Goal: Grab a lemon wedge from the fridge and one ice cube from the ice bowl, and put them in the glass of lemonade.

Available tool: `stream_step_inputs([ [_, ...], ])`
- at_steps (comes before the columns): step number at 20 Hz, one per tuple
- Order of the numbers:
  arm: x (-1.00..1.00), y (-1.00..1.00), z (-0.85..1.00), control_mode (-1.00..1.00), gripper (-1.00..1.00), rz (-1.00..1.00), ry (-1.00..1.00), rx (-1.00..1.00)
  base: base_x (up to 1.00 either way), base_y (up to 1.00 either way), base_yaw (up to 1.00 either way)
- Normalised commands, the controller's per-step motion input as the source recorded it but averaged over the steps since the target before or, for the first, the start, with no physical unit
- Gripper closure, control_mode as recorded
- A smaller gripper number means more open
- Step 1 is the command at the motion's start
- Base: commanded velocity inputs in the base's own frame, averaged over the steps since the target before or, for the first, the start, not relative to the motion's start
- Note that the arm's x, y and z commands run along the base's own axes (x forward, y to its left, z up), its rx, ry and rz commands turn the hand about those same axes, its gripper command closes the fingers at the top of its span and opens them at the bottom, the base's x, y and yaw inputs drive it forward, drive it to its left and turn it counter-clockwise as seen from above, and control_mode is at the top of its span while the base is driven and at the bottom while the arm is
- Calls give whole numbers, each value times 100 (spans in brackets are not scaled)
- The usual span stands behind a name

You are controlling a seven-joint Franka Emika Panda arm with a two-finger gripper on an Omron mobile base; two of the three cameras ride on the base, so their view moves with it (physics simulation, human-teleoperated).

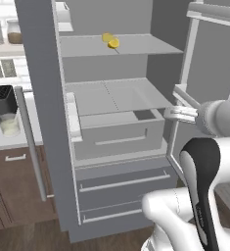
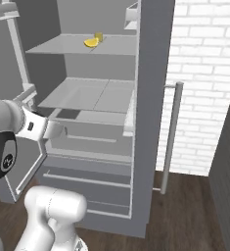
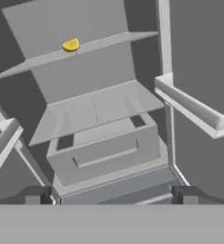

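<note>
Fridge is open, lemon wedge sits on its upper shelf. Pincer spread wide, empty, below that shelf. Nothing grabbed yet; ice cube and glass left.

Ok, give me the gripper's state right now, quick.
Gripper: open, holding nothing, facing the open fridge below the shelf with the lemon wedge.

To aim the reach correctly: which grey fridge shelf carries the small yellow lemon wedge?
The upper flat grey shelf carries the yellow lemon wedge; the lower shelf above the drawer is bare.
</note>
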Motion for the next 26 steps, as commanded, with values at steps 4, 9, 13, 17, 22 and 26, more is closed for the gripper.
stream_step_inputs([
  [4,0,0,0,100,-100,0,0,0,82,31,0],
  [9,0,0,0,100,-100,0,0,0,68,31,0],
  [13,0,0,0,100,-100,0,0,0,64,29,0],
  [17,0,0,0,100,-100,0,0,0,70,18,0],
  [22,0,0,1,-100,-100,0,-4,0,39,2,0],
  [26,0,1,14,-100,-100,0,-23,3,0,0,0],
])
